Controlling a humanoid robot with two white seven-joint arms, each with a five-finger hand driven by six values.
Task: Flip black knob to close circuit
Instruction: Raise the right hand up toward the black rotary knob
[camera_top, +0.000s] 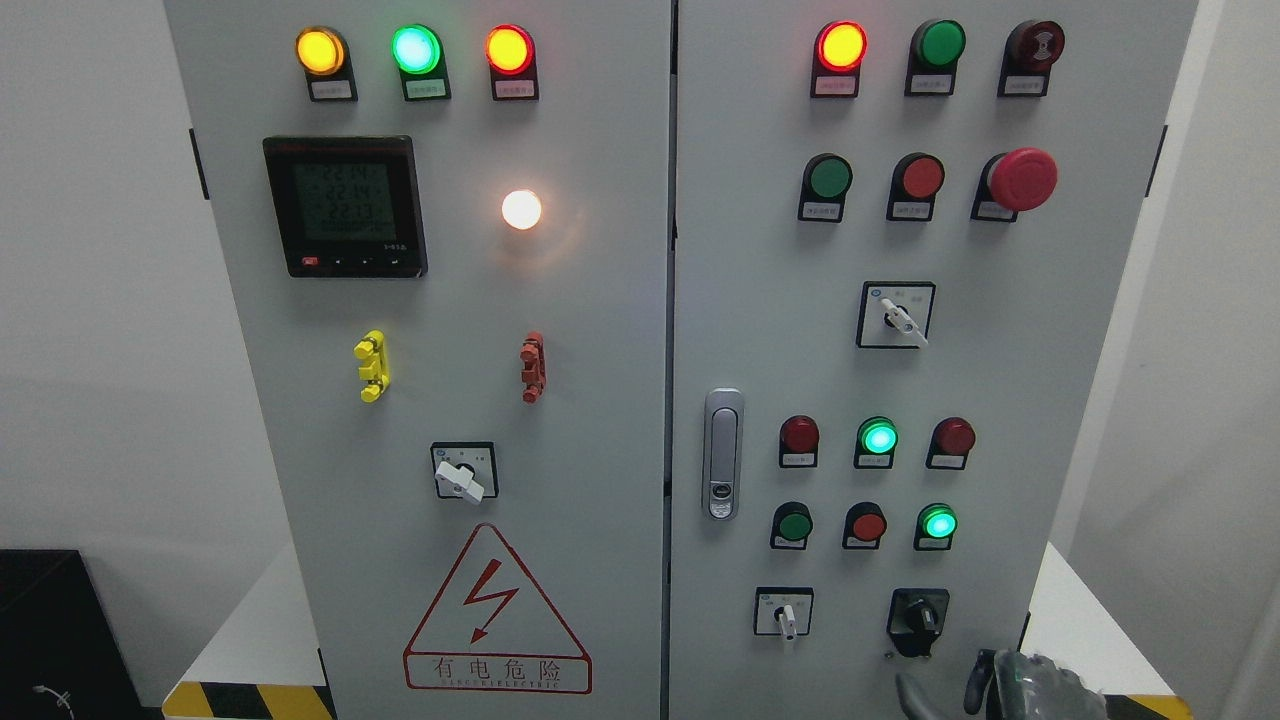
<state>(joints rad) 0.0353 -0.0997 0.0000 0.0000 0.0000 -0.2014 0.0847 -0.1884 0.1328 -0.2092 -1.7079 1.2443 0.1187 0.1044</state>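
The black knob sits near the bottom right corner of the grey cabinet's right door, right of a white selector switch. Just below it, the right hand rises from the bottom edge, fingers loosely open, gripping nothing.

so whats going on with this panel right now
A humanoid robot faces a grey electrical cabinet with lit indicator lamps. Its right hand shows at the bottom edge, just below and to the right of the black knob on the lower right door, not touching it yet. The hand holds nothing, its fingers pointing up toward the knob. The left hand is out of view. The knob does not look handled yet.
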